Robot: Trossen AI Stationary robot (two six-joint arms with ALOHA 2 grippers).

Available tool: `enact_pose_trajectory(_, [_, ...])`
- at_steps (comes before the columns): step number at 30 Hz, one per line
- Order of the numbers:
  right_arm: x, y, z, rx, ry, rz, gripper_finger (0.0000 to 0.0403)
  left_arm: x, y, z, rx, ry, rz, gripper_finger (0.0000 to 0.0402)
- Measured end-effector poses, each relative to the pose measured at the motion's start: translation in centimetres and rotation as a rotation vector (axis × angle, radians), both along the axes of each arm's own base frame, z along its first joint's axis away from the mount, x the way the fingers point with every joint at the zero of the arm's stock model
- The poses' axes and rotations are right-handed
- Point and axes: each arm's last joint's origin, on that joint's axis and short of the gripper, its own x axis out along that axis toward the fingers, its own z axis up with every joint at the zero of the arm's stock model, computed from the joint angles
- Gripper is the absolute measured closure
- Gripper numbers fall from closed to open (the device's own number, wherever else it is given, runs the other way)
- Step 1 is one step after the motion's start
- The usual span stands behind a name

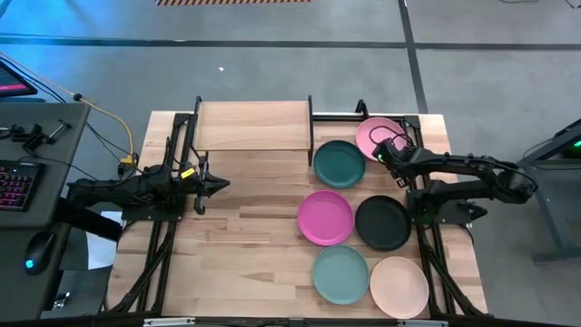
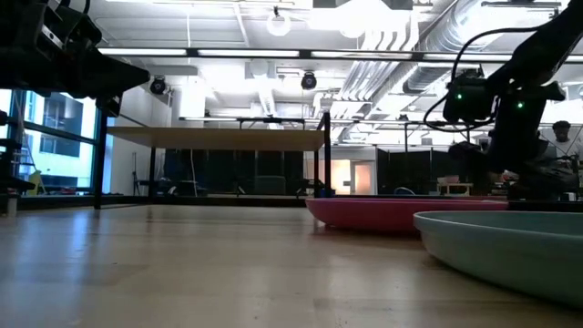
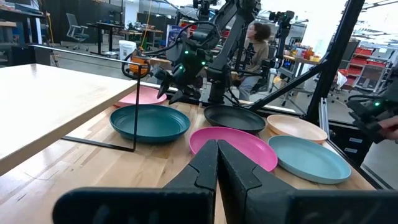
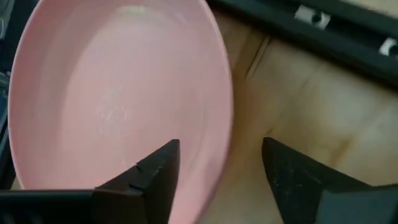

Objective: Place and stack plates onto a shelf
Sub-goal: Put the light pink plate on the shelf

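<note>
The light pink plate [image 1: 381, 134] lies flat on the table at the far right, beside the shelf [image 1: 254, 125], whose raised light-wood board carries nothing. My right gripper [image 4: 219, 148] is open over this plate's rim [image 4: 225, 106], one finger above the plate's inside and the other above the bare table. On the table nearer me lie the dark teal plate [image 1: 339, 163], magenta plate [image 1: 325, 218], black plate [image 1: 382, 222], pale teal plate [image 1: 340, 273] and peach plate [image 1: 398, 286]. My left gripper [image 1: 214, 184] is shut and hovers at the table's left, touching nothing.
Black metal posts [image 1: 311, 109] flank the shelf, and a black frame bar [image 4: 323, 28] runs just beyond the pink plate. Bare tabletop [image 1: 245, 254] lies between the left arm and the plates. A person [image 3: 258, 37] sits in the room past the table's right side.
</note>
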Motion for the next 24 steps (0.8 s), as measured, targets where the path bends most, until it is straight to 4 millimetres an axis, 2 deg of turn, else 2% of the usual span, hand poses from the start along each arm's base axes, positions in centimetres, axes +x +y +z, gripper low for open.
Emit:
enact_pose_trajectory(11, [-1.2, -1.2, 0.0, 0.018, 0.113, 0.064, 0.039, 0.0, 0.0, 0.0, 0.0, 0.0, 0.0, 0.0402])
enact_pose_trajectory(19, [-1.3, -1.2, 0.1, 0.02, 0.157, 0.135, 0.04, 0.0, 0.0, 0.0, 0.0, 0.0, 0.0, 0.0402])
enact_pose_trajectory(24, [-1.5, -1.2, 1.3, -0.05, 0.14, 0.143, 0.0402, 0.0, 0.0, 0.0, 0.0, 0.0, 0.0, 0.0402])
